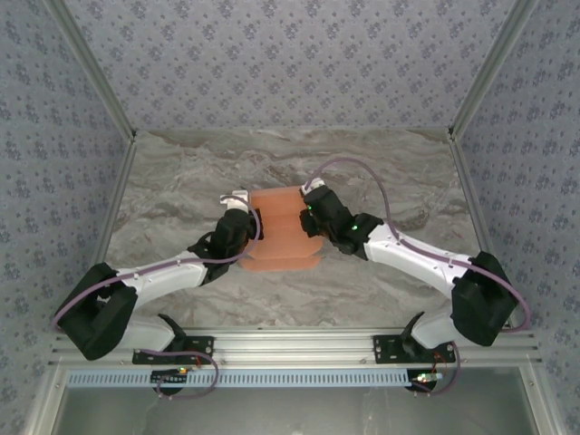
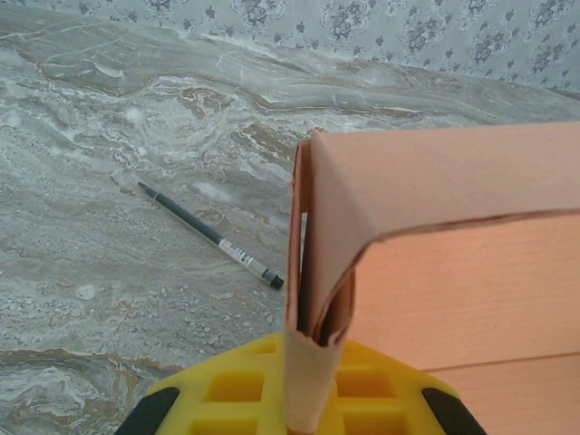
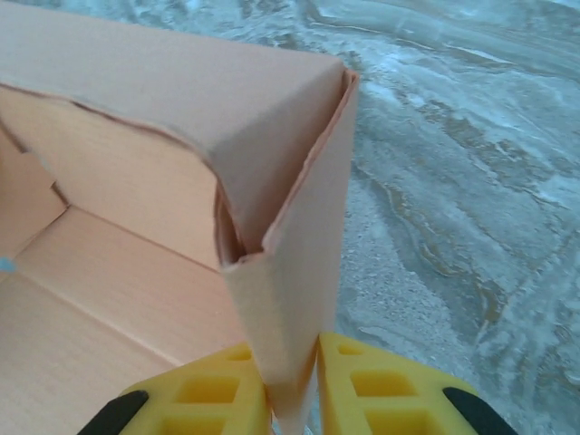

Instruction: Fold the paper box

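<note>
The salmon-orange paper box (image 1: 283, 227) lies partly folded in the middle of the marble table (image 1: 181, 190), its side walls raised. My left gripper (image 1: 252, 227) is shut on its left wall; in the left wrist view the doubled cardboard wall (image 2: 313, 299) stands pinched between the yellow fingers (image 2: 227, 390). My right gripper (image 1: 308, 216) is closing on the right wall, and in the right wrist view the folded corner (image 3: 290, 299) wedges between the yellow fingers (image 3: 381, 390). The box floor (image 3: 82, 308) shows to the left.
A dark pen (image 2: 210, 236) lies on the table to the left of the box in the left wrist view. Patterned walls (image 1: 290, 54) with metal frame posts enclose the table. A metal rail (image 1: 299, 344) runs along the near edge.
</note>
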### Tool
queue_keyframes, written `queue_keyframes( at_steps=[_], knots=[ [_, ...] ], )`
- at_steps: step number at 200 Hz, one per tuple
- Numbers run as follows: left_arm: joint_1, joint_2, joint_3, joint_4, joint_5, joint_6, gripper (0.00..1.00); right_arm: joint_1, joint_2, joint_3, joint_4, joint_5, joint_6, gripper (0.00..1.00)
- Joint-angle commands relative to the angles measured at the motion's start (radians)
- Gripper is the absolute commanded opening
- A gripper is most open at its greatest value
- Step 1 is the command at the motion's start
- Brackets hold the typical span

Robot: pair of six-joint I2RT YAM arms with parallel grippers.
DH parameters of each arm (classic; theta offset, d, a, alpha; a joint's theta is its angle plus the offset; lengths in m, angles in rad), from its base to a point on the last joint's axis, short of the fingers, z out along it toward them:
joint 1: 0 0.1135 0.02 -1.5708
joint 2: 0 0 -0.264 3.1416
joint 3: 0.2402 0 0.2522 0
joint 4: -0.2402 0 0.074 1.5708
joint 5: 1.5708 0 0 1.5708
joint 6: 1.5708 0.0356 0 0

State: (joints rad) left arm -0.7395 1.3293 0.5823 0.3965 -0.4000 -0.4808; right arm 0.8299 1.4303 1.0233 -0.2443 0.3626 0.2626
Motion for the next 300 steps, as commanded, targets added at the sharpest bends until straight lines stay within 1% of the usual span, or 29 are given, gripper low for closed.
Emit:
queue_keyframes(
  at_steps=[1,18,46,96,120,125,159,209,235,254,256,273,279,300],
  knots=[
    [-0.003,-0.016,-0.004,0.005,0.021,-0.003,0.0,0.041,0.027,0.063,-0.075,0.245,0.107,0.17],
    [-0.004,-0.013,-0.004,0.006,0.027,-0.007,0.0,0.07,0.05,0.087,-0.112,0.314,0.151,0.15],
    [-0.003,-0.012,-0.005,0.007,0.033,-0.012,0.0,0.096,0.086,0.108,-0.146,0.377,0.224,0.15],
    [-0.003,-0.019,-0.009,0.005,0.033,-0.013,0.0,0.122,0.137,0.154,-0.211,0.483,0.299,0.14],
    [-0.005,-0.013,-0.006,0.003,0.038,-0.015,0.0,0.129,0.161,0.16,-0.239,0.508,0.324,0.14],
    [-0.005,-0.01,-0.004,0.003,0.037,-0.015,0.0,0.129,0.167,0.195,-0.242,0.511,0.326,0.14],
    [-0.005,0.008,0.01,-0.014,0.028,-0.015,0.0,0.153,0.2,0.238,-0.299,0.578,0.353,0.13],
    [-0.009,0.026,0.01,-0.015,0.011,-0.045,0.0,0.151,0.224,0.252,-0.399,0.635,0.424,0.12],
    [-0.013,0.042,0.02,-0.016,0.02,-0.047,0.0,0.149,0.234,0.255,-0.393,0.629,0.419,0.12],
    [-0.013,0.047,0.022,-0.016,0.02,-0.047,0.0,0.149,0.228,0.247,-0.362,0.583,0.387,0.13],
    [-0.012,0.047,0.022,-0.016,0.018,-0.046,0.0,0.149,0.227,0.245,-0.339,0.576,0.382,0.14],
    [-0.012,0.047,0.022,-0.019,0.012,-0.045,0.0,0.15,0.207,0.23,-0.281,0.52,0.375,0.19],
    [-0.012,0.047,0.022,-0.02,0.009,-0.044,0.0,0.152,0.199,0.224,-0.258,0.498,0.328,0.21],
    [-0.013,0.05,0.028,-0.031,0.0,-0.042,0.0,0.154,0.169,0.203,-0.203,0.42,0.301,0.27]
  ],
)
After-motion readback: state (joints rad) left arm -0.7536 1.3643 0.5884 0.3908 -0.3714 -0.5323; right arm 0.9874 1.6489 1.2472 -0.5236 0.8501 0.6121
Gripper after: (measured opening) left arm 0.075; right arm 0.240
